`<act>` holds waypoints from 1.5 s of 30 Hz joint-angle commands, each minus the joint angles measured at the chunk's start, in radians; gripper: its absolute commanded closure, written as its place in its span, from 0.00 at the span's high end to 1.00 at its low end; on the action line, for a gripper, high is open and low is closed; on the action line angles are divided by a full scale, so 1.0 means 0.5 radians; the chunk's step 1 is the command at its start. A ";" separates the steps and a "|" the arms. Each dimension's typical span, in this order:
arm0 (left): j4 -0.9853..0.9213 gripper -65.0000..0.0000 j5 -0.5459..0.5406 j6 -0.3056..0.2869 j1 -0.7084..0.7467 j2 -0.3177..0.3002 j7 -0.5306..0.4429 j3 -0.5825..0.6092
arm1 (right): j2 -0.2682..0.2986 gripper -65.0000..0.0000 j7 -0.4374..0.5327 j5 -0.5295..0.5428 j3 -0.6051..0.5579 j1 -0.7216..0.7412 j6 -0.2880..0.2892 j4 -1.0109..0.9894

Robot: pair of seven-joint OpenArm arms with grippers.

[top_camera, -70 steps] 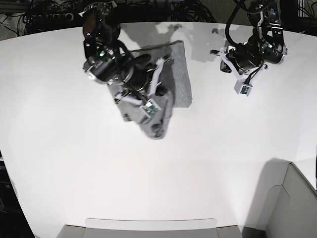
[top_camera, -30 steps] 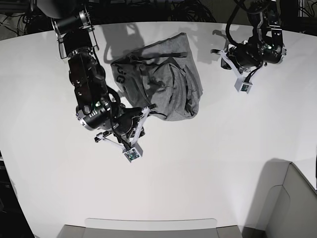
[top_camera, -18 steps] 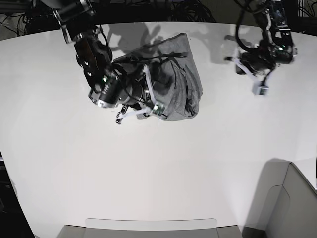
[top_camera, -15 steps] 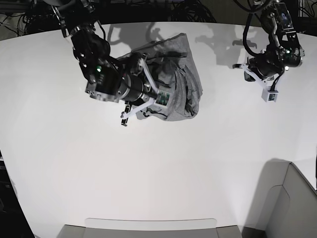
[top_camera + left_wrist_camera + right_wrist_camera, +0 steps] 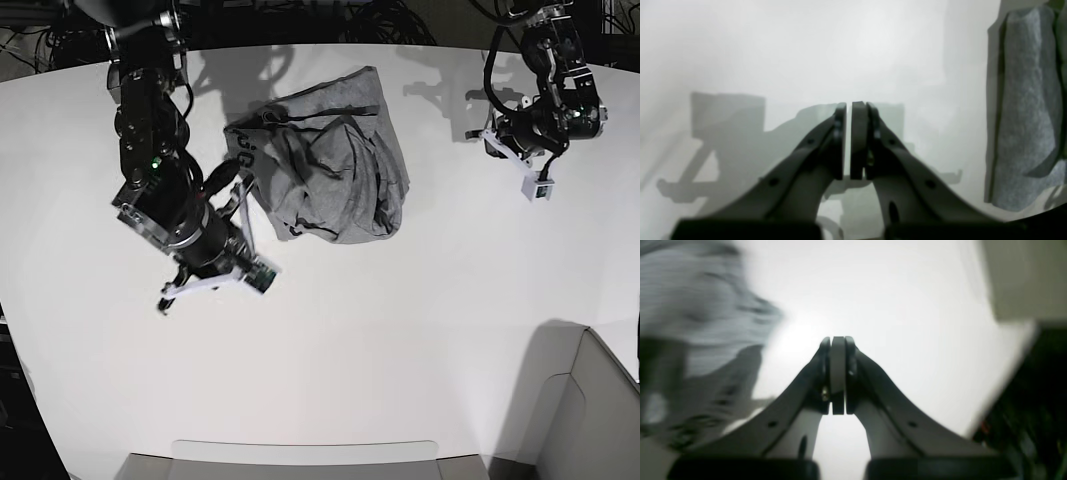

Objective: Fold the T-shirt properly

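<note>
The right gripper (image 5: 200, 290) hangs off to the shirt's left, jaws pressed together on nothing. The T-shirt (image 5: 325, 160) lies rumpled in a heap at the far middle of the table (image 5: 400, 330), some black lettering showing at its left edge. It looks soft, light and floppy, so I'd pinch a hem or sleeve edge and drag it flat first. The left gripper (image 5: 495, 135) sits well right of it, nearly closed and empty. A grey bin (image 5: 590, 420) stands well clear; nothing blocks the way.
</note>
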 commanded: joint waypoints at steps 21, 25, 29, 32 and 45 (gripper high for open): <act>0.036 0.04 -0.020 -0.002 -0.097 0.043 -0.022 -0.012 | -0.401 0.00 0.237 0.707 0.385 -0.081 -0.600 -0.735; 0.036 0.04 -0.020 -0.002 -0.100 0.046 -0.022 -0.012 | -0.319 0.00 0.074 0.796 0.253 -0.084 -0.600 -0.895; 0.036 0.04 -0.020 -0.002 -0.100 0.046 -0.022 -0.012 | -0.239 0.00 0.036 1.079 0.225 -0.115 -0.593 -0.898; 0.033 0.04 -0.016 -0.002 -0.100 0.046 -0.022 -0.012 | -0.116 0.00 0.036 1.459 0.146 -0.105 -0.593 -0.873; 0.033 0.04 -0.016 -0.002 -0.103 0.046 -0.022 -0.012 | 0.470 0.00 0.036 2.736 -0.493 -0.050 -0.597 -1.125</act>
